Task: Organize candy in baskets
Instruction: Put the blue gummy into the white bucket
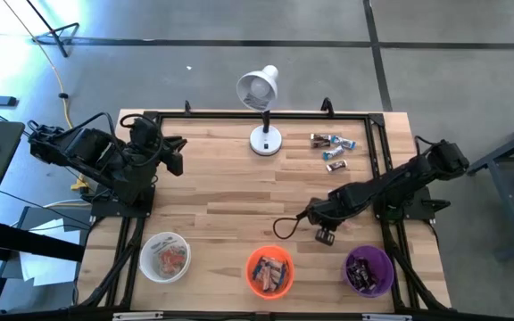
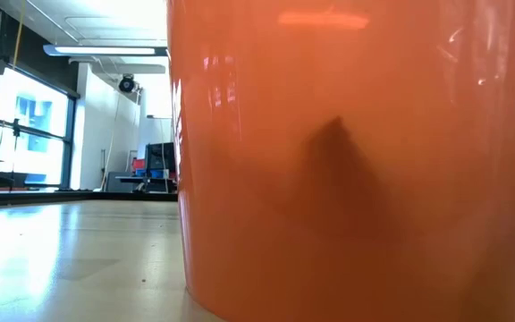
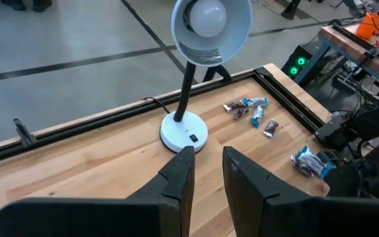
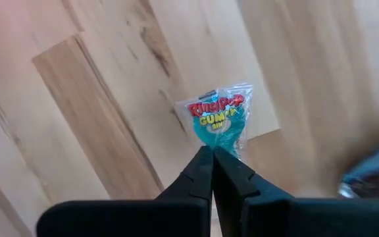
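Pinching the lower edge of a clear packet, the right gripper [image 4: 212,153] has its two dark fingers pressed together on the wrapper. That packet [image 4: 219,122] reads "Ring Pop Gummy" in red and yellow letters over a blue-green sweet, and it lies at the middle of the right wrist picture against the pale wooden table [image 4: 97,99]. A dark shiny wrapper shows at that picture's right edge, too blurred to read.

In the high view the right gripper [image 1: 324,223] sits lower centre-right, above the orange basket [image 1: 269,271] and left of the purple one [image 1: 368,270].

Three baskets line the bottom of the high view: the white basket [image 1: 164,256] at lower left, orange in the middle, purple at lower right. Each holds candy; the count inside cannot be told. The orange basket [image 2: 356,152] fills most of the low view.

Loose candy [image 1: 333,147] lies in a small cluster at the upper right of the table, about five pieces, in blue, silver and dark wrappers, with no readable print.

One white desk lamp [image 1: 261,107] stands at the upper centre. The left gripper [image 1: 175,152] waits at the upper left of the table, its fingers [image 3: 176,178] slightly parted on nothing.
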`<state>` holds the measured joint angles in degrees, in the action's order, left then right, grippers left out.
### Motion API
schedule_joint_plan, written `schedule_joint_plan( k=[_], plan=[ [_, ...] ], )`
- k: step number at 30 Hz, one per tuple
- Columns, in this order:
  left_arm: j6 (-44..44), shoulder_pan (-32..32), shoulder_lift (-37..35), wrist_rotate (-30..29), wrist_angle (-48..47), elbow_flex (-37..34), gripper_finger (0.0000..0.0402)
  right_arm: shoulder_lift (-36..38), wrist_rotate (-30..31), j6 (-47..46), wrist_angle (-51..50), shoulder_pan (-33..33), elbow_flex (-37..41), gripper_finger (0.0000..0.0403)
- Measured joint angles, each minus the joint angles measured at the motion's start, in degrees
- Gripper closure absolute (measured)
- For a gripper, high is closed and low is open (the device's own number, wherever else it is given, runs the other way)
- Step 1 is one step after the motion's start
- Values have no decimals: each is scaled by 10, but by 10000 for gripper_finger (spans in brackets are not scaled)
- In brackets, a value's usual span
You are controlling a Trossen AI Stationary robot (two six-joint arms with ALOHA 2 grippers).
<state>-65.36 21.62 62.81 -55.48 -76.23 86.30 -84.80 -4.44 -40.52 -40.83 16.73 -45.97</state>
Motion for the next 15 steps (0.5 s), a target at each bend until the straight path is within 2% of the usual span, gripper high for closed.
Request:
schedule_joint_plan(
  k=[3,9,15],
  plan=[
    [0,0,0,5,0,0,337,0,17,5,-32,0,-20,403],
    [5,0,0,52,-2,0,337,0,55,7,-96,0,-70,403],
    [27,7,0,84,-5,0,337,0,85,-30,-117,0,-147,403]
  ],
)
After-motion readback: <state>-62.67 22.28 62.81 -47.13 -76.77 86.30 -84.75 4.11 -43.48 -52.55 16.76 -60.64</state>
